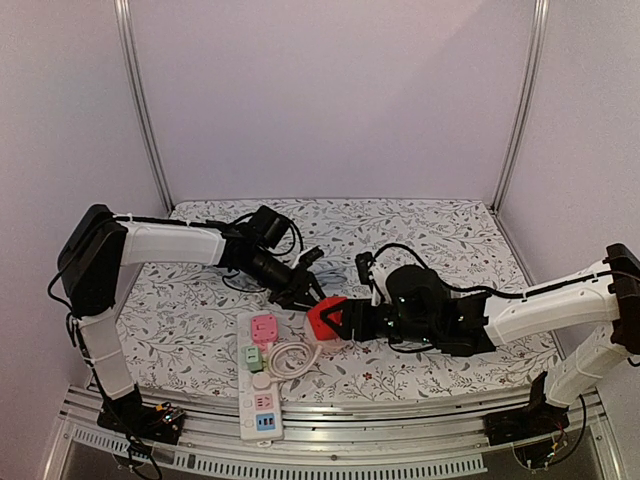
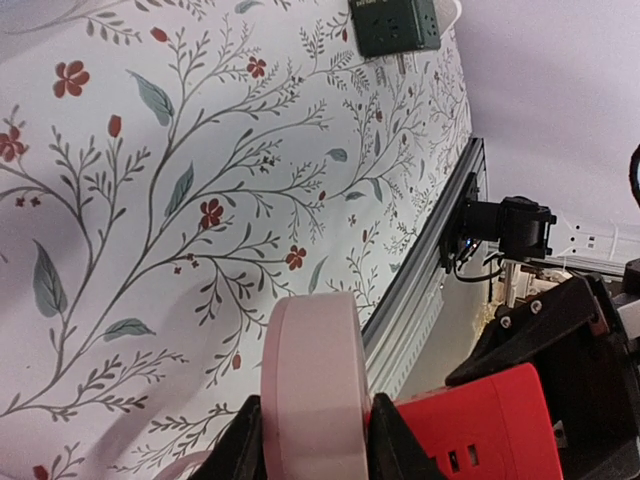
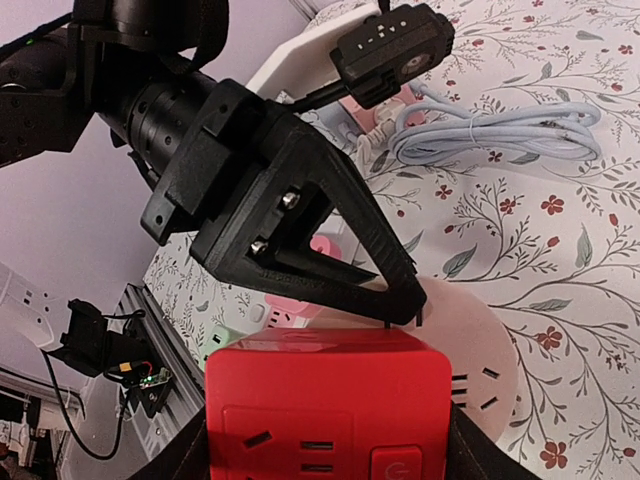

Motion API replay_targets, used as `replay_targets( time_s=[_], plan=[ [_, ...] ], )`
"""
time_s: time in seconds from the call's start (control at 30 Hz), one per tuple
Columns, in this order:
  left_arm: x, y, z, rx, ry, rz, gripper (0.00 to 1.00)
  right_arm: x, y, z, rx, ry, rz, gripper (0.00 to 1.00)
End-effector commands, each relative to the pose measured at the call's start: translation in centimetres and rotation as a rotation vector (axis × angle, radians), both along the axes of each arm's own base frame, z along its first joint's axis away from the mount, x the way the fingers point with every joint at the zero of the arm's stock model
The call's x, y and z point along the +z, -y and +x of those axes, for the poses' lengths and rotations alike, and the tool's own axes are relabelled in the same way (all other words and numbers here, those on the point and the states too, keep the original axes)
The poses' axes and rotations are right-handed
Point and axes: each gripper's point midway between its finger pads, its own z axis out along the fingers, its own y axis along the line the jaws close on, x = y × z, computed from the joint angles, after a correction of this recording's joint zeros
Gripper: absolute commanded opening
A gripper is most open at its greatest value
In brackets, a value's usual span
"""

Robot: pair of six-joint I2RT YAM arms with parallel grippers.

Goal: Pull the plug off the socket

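Observation:
My left gripper [image 1: 305, 290] is shut on the rim of a pale pink round socket [image 2: 315, 380], holding it on edge just above the table. My right gripper [image 1: 338, 320] is shut on a red cube plug [image 1: 324, 318], which shows large in the right wrist view [image 3: 325, 410]. In that view the red cube sits right against the pink disc [image 3: 480, 350], with two thin dark pins showing in a narrow gap between them. The left wrist view shows the red cube [image 2: 470, 430] just right of the disc.
A white power strip [image 1: 262, 405] lies near the front edge, carrying a pink adapter [image 1: 263, 328] and a pale green one [image 1: 253, 357]. A coiled white cable [image 1: 290, 355] lies beside it. A dark green socket block [image 2: 395, 25] sits near the table's right edge.

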Motion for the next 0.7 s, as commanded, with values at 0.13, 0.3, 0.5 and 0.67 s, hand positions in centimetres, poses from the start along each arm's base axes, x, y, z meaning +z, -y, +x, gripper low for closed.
replay_targets(
  time_s=[0.13, 0.3, 0.5, 0.67],
  plan=[
    [2.3, 1.2, -3.0, -0.144, 0.026, -0.095, 0.31, 2.0, 1.1, 2.7, -0.125, -0.032, 0.1, 0.13],
    [1.4, 0.9, -2.8, -0.131, 0.008, -0.06, 0.31, 1.5, 1.0, 2.5, -0.134, -0.001, 0.021, 0.13],
    [0.6, 0.5, -2.3, -0.104, -0.027, -0.042, 0.31, 2.3, 0.7, 1.7, -0.159, 0.115, -0.081, 0.13],
    [0.6, 0.3, -1.8, -0.09, -0.024, -0.04, 0.31, 3.0, 0.3, 0.8, -0.164, 0.185, -0.16, 0.13]
  ],
)
